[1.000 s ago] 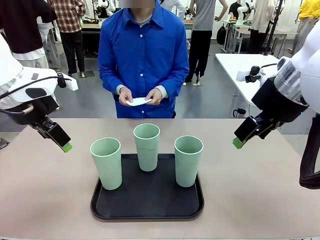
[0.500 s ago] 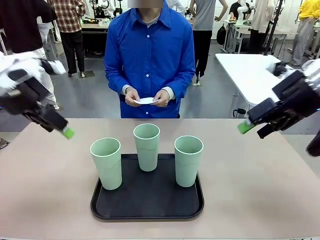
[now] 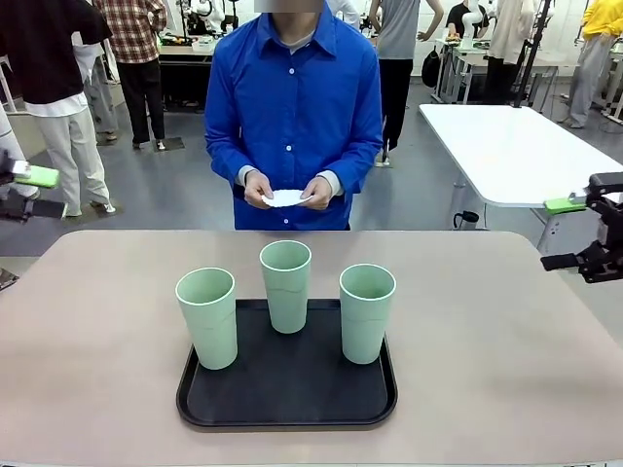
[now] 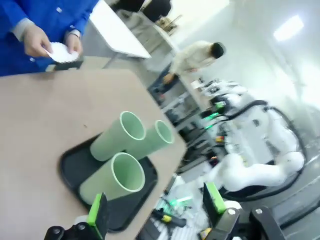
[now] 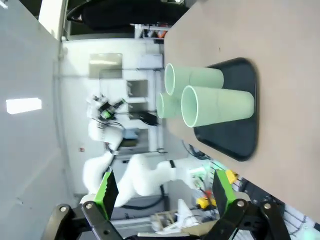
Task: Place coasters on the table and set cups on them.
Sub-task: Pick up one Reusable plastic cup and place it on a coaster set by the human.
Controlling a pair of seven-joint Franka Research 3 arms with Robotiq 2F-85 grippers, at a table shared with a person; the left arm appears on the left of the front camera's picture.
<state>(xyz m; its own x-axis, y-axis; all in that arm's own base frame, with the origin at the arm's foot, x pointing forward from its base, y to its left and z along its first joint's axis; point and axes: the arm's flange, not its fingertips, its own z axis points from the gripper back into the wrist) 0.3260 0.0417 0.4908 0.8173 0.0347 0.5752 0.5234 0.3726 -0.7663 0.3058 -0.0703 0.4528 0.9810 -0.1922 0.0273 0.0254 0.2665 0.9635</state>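
Front view: the 3 cups (image 3: pixel 286 285) stand upright on the tray (image 3: pixel 287 394) in the middle of the table (image 3: pixel 97 370). The middle cup is farther, the left and right ones nearer. The coasters (image 3: pixel 285 197) are in the hands (image 3: pixel 318 187) of the person at the far side; none lies on the table yet. Your left gripper (image 3: pixel 29 193) is at the far left and your right gripper (image 3: pixel 563 233) at the far right. Both are well apart from the cups, jaws wide, nothing in them.

Left wrist view: the 2 pads (image 4: pixel 97 215) stand wide apart and empty. Beyond them are the cups on the tray and the coasters in the hands.

Right wrist view: the pads (image 5: pixel 106 192) are also wide apart and empty. The cups show ahead, close to each other.

I judge the task is at its start. If you take a cup before a coaster lies on the table, it has no place to go. The cups are tall and close together, so a wide jaw coming for 1 may tip its neighbour. The coasters are thin paper; a cup set down with a sideways drag could shift or crumple 1. The person's hands will probably come over the table, so an arm moving in then could hit them.
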